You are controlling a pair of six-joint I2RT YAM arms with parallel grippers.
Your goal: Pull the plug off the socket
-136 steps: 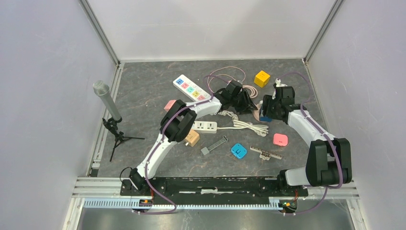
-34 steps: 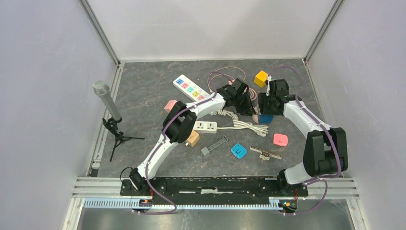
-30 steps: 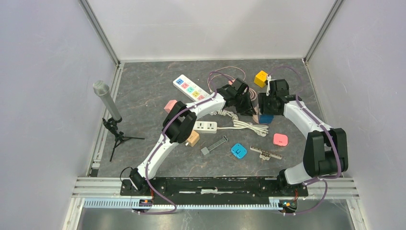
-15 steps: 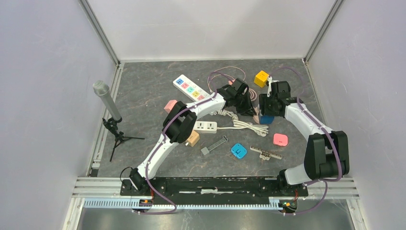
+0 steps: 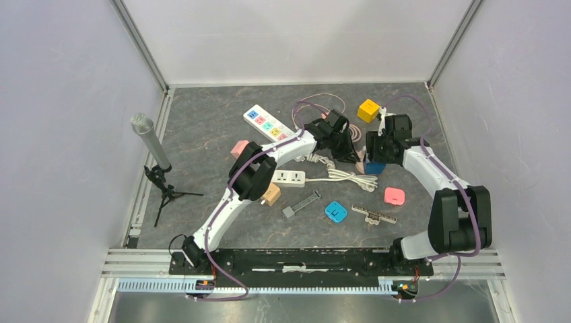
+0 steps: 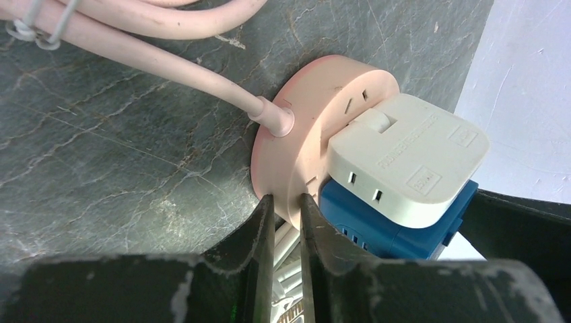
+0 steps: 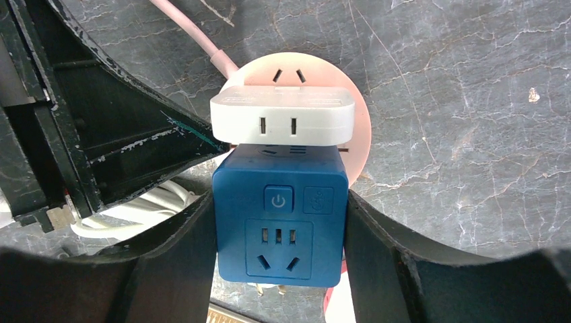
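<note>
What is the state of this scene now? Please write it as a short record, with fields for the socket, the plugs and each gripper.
socket: pink round socket, with a pink cable leaving its side
plugs: white adapter and blue cube plug, side by side, both seem seated in the socket
left gripper: pinches the socket's rim
right gripper: clamps two opposite sides of the blue cube plug
task state: plug not yet pulled off

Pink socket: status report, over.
Left gripper shut on pink socket rim. Right gripper shut on blue cube plug, not yet out. White adapter plugged in beside it.
</note>
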